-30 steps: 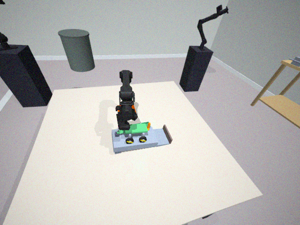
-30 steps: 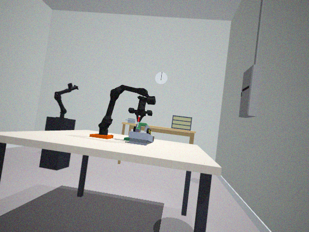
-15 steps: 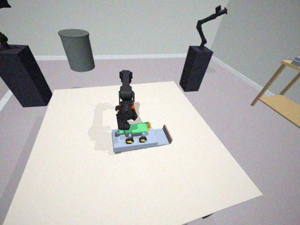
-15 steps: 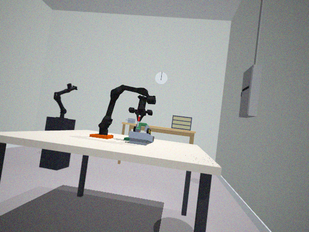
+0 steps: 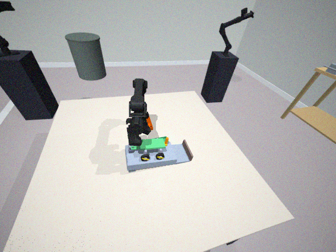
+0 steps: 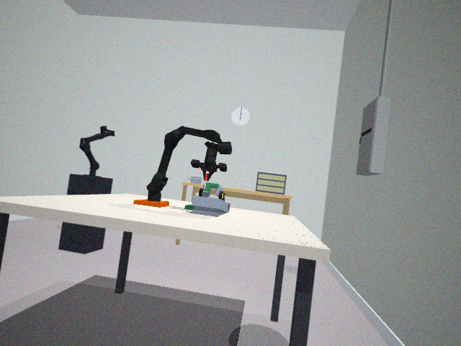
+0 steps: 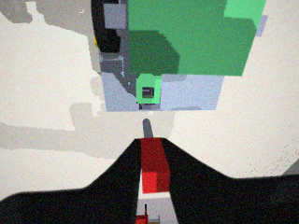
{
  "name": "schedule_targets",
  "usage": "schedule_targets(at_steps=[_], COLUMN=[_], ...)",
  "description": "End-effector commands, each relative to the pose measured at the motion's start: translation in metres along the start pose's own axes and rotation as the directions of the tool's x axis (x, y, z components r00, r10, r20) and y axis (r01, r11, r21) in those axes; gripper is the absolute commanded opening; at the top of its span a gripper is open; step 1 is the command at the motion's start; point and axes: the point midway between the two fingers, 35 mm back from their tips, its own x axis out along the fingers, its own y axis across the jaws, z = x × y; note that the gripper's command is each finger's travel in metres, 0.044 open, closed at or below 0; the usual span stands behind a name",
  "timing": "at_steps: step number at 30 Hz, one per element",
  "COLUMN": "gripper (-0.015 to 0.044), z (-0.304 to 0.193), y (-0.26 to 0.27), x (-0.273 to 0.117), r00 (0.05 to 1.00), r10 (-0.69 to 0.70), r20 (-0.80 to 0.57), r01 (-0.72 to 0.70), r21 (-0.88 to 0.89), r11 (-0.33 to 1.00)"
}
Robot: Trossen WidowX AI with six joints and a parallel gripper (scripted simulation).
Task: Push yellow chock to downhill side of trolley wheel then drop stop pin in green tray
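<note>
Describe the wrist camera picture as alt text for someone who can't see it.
Black robot fingers grip a red-headed grey metal stop pin, its tip free of the square hole in a small green tab. Beyond are a flat green trolley deck and the pale blue ramp.

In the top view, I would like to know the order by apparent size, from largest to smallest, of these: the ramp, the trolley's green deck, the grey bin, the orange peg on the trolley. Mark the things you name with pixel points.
1. Grey bin (image 5: 88, 58)
2. Ramp (image 5: 173, 156)
3. Green deck (image 5: 154, 143)
4. Orange peg (image 5: 166, 141)
</note>
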Motion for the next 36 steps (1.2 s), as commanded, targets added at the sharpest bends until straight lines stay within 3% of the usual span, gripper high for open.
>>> schedule_targets(at_steps=[1,11,36], gripper=[0.0000,0.0000,0.0000], z=[-0.007,-0.015,-0.017], y=[-0.002,0.000,0.080], x=[-0.002,-0.002,0.001], r00=[1.000,1.000,1.000], r10=[-0.011,-0.011,-0.004], r20=[-0.010,-0.010,-0.011], r01=[0.011,0.011,0.004], r21=[-0.001,-0.001,-0.003], r11=[1.000,1.000,1.000])
